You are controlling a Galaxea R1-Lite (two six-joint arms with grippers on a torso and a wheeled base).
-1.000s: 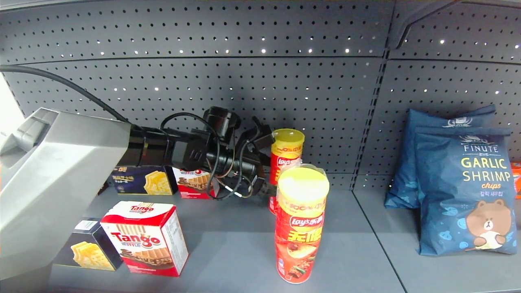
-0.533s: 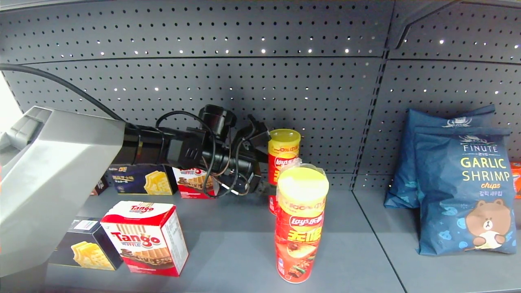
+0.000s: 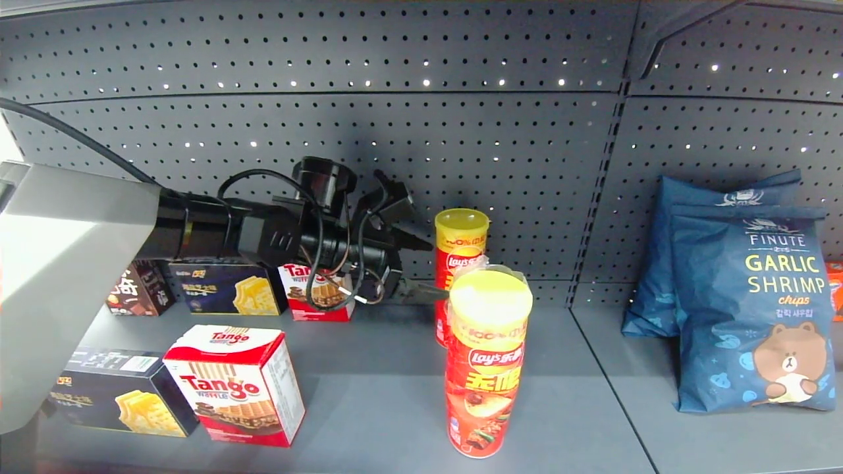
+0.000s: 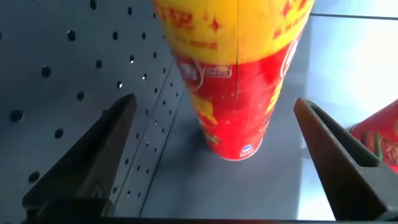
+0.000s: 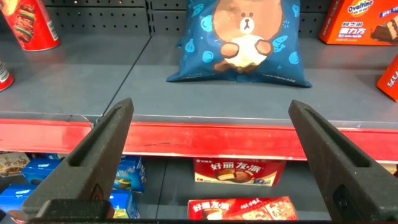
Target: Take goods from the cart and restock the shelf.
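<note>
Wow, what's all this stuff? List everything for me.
Red cylindrical chip canisters with yellow lids: two, shelf middle, one behind the other.
Blue foil chip bags: two, shelf right, overlapping.
Red cardboard wafer boxes: two, shelf left.
Dark navy cardboard wafer boxes: two, shelf left.
Brown box: one, back left.
Orange boxes: two, far right.
Grey metal shelf: one, beneath them.
Left gripper: black, open, at the rear canister, not touching.
Right gripper: black, open, low before the shelf.
</note>
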